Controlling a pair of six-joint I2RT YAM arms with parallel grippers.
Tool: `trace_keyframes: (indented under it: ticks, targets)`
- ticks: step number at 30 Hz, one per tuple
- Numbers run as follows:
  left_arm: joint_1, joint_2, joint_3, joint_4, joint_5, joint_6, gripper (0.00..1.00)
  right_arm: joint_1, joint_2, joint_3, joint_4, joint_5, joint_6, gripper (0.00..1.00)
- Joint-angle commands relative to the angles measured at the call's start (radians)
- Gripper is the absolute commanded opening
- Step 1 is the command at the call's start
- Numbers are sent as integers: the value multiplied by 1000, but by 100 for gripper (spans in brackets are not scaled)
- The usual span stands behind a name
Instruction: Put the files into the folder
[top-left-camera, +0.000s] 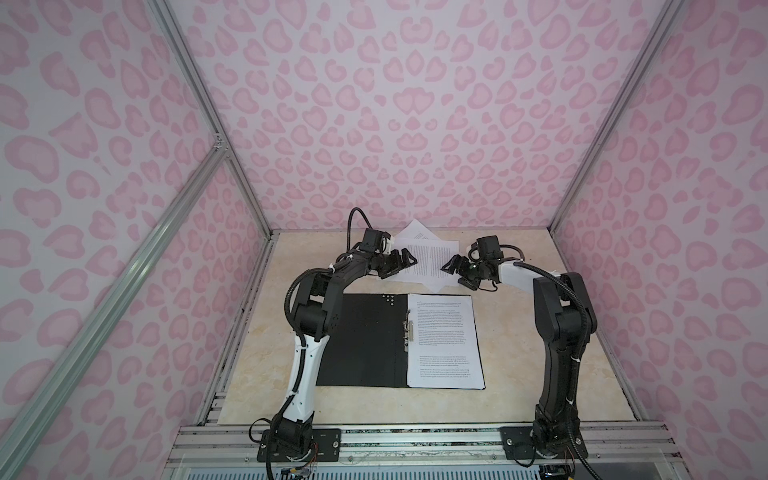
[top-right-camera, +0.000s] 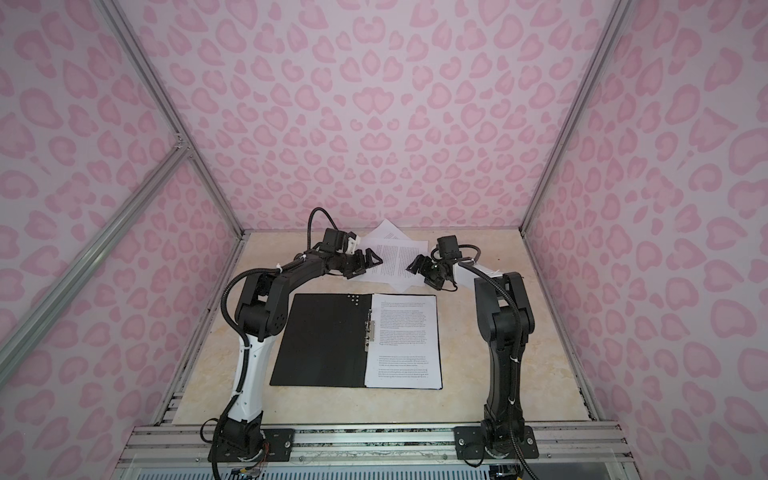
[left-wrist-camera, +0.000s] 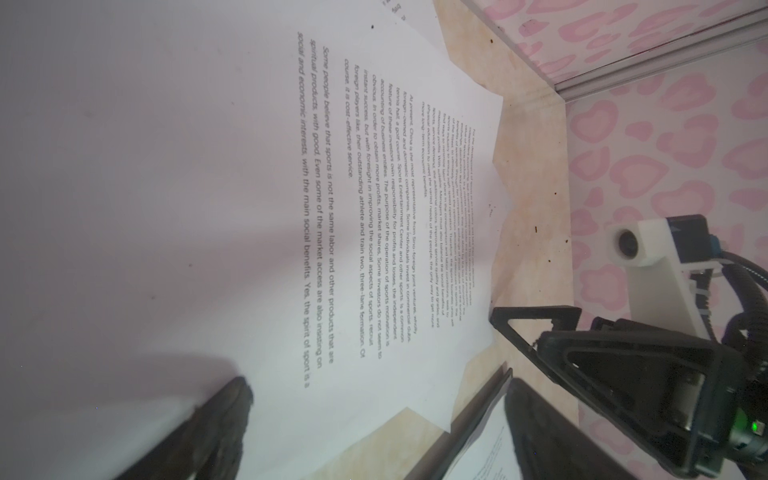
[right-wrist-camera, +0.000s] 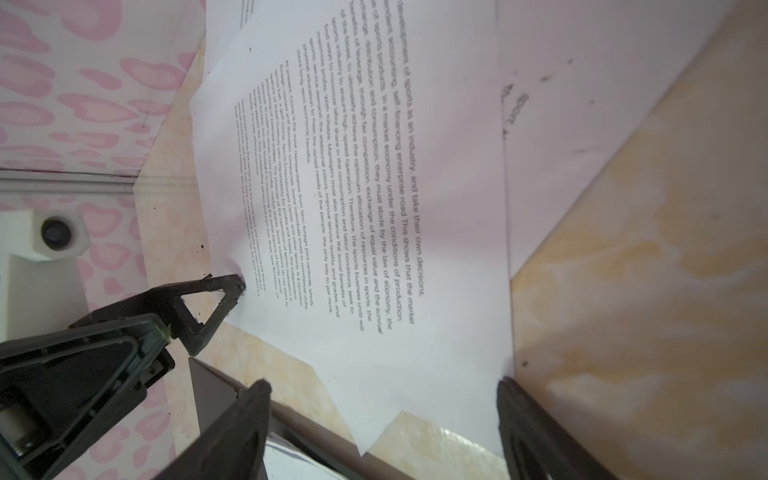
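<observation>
Folder (top-left-camera: 361, 340) lies open; beyond it L gripper (top-left-camera: 405, 264) & R gripper (top-left-camera: 451, 266), both wide, empty, flank loose files (top-left-camera: 428, 257); pinching may crumple.

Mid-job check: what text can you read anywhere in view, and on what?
"Some people believe that sports is not the same labor": top loose sheet.
"they must abide by the law of economy": same sheet.
Filed sheet in the folder: print too small to read.
Lower loose sheet: a few blurred words, unreadable.
No labels or brands show elsewhere.
</observation>
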Motion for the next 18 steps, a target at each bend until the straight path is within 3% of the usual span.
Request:
trace_keyframes:
  ticks: [1,5,14,18]
  targets:
    - [-4,27,-17,-207,-78,-32,98,-11,-47,-19,-28,120,-23,85]
    - [-5,25,-20,-207,-75,-28,98,-39,-49,-27,-58,107,-53,84]
    - [-13,23,-25,-207,-75,-34,98,3,17,16,-84,79,-56,85]
    - [-32,17,-15,-242,-117,-18,98,28,-6,-29,-58,141,-3,82]
